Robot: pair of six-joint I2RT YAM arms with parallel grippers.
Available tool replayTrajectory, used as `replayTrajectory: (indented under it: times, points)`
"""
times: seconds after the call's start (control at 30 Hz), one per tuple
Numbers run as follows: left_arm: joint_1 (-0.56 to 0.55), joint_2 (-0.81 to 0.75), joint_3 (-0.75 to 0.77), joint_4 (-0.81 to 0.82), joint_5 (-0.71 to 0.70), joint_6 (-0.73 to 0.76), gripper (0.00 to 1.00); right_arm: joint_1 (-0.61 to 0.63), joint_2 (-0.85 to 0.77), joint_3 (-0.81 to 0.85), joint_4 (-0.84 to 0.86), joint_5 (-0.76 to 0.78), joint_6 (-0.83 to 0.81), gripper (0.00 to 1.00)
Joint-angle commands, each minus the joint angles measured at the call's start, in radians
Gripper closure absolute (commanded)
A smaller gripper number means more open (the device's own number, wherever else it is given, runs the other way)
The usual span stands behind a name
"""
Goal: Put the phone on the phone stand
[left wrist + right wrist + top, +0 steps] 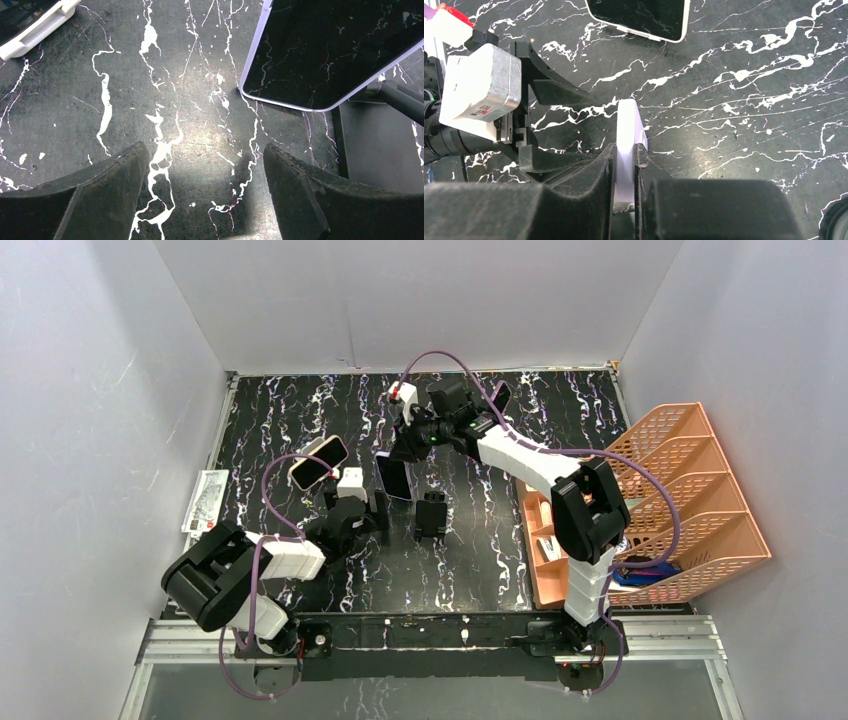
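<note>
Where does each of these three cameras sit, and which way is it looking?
Top external: above and behind, looking down on the table; left arm and right arm show.
Left wrist: on the left arm, looking down at the table; the open left gripper shows.
Right wrist: on the right arm, looking past the right gripper, shut on the phone.
Shared: all three show that phone.

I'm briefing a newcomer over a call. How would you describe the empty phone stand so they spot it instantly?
Start at the middle of the black marbled table. The stand sits on the near side of the phone held in the right fingers; it is black and bare, whereas the second phone, further left, is already propped up.
</note>
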Motion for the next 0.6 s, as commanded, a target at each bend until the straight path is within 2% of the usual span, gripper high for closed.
replayTrajectory:
  times: [0.0,0.2,0.37,0.4,0.47,0.5,0.53,0.57]
  points:
    - [-0.004,-0.029,-0.010,0.005,-0.042,-0.003,0.17,0.014,0.028,0.078,-0.135,0.002,-0.043,0.83]
    - [-0.003,-0.030,-0.014,0.004,-0.045,-0.003,0.16,0.020,0.058,0.093,-0.167,0.003,-0.054,0.71]
    - [-0.003,-0.024,-0.014,0.003,-0.044,-0.003,0.16,0.023,0.070,0.099,-0.182,-0.003,-0.061,0.53]
    - [-0.004,-0.023,-0.014,0.004,-0.045,-0.003,0.16,0.024,0.073,0.099,-0.184,-0.005,-0.064,0.52]
    - [-0.002,-0.022,-0.014,0.005,-0.047,-0.003,0.16,0.023,0.079,0.100,-0.185,-0.007,-0.064,0.61]
    - [-0.003,-0.022,-0.014,0.004,-0.046,-0.003,0.16,0.023,0.084,0.102,-0.189,-0.009,-0.063,0.69]
    - [-0.004,-0.024,-0.015,0.003,-0.048,-0.003,0.16,0.023,0.087,0.106,-0.195,-0.014,-0.065,0.82]
    - [-0.004,-0.024,-0.016,0.003,-0.049,-0.003,0.16,0.024,0.091,0.111,-0.201,-0.017,-0.068,0.86]
